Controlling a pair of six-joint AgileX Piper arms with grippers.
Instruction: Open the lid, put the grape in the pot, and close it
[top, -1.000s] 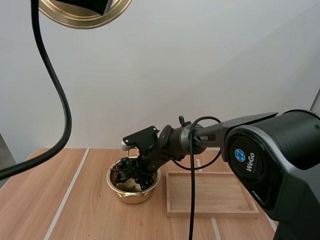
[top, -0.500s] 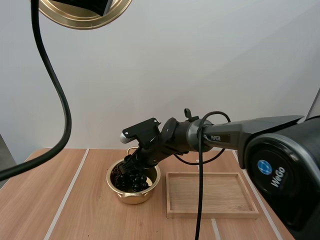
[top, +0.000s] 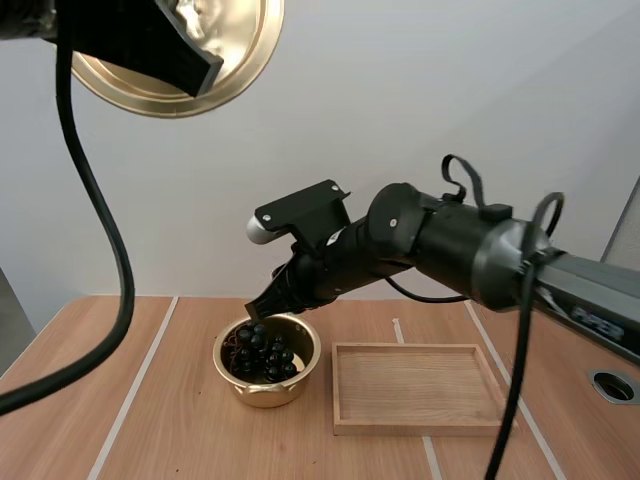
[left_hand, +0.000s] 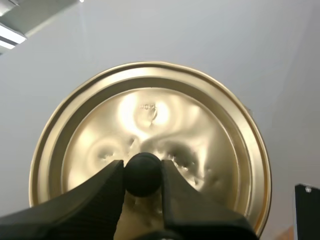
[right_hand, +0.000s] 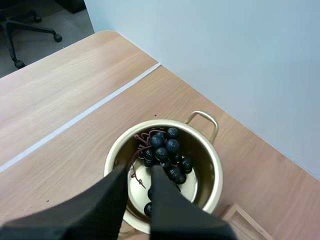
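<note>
Your left pincer (left_hand: 142, 167) is clamped on the knob (left_hand: 142, 176) of the gold lid (left_hand: 200, 135), held up high. The tiny stamp (left_hand: 148, 106) on the lid is too small to read. Your right pincer (right_hand: 139, 182) hangs over the pot (right_hand: 212, 170), fingers slightly apart and empty, grapes (right_hand: 165, 147) lying inside the pot.

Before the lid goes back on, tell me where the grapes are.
In the high view the grapes lie inside the gold pot, left of the wooden tray on the table, with the right hand just above them.
</note>
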